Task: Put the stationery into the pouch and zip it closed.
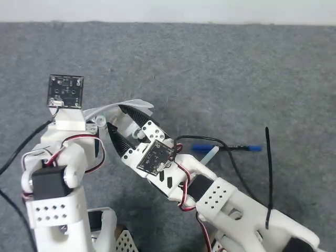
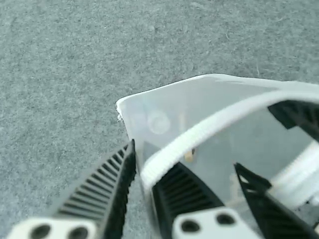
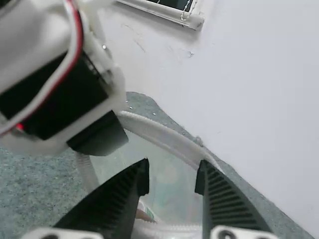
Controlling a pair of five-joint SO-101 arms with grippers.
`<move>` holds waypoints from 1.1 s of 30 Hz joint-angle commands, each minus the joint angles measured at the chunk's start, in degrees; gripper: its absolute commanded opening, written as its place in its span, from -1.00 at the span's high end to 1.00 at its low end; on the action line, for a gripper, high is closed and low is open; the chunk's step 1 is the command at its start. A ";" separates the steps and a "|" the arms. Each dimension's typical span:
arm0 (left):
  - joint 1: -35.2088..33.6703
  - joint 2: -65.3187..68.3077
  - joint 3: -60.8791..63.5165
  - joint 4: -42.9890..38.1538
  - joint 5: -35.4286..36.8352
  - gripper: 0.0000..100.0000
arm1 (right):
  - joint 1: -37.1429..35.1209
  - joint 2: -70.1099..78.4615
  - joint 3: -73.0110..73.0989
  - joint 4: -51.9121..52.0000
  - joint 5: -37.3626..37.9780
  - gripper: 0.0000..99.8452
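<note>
Left gripper [image 2: 144, 162] clamps the clear plastic pouch [image 2: 209, 109] edge; your right gripper [image 3: 173, 167] gapes at its rim; open grey carpet [image 1: 210, 68] all round.

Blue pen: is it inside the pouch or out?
Out. The blue pen lies flat on the grey table, apart from the pouch.

Grey, felt-like table top [image 1: 210, 63] all the way across. White wall [image 3: 259, 99] right behind, a window frame [image 3: 167, 14] up high.
</note>
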 commanded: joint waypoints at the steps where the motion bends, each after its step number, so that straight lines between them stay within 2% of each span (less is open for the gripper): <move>1: -0.26 -0.18 -0.40 -2.11 -0.35 0.98 | 0.13 -5.14 2.64 -0.04 0.79 0.64; 24: -0.26 -0.18 0.04 -2.29 -0.35 0.98 | 1.54 -28.18 2.55 25.45 0.70 0.64; 28: -0.26 -0.18 0.22 -2.37 -0.35 0.98 | 4.70 -30.37 1.32 29.41 -4.40 0.64; 33: -0.26 -0.18 0.22 -2.37 -0.35 0.98 | 7.96 -31.96 -4.48 41.71 -9.76 0.64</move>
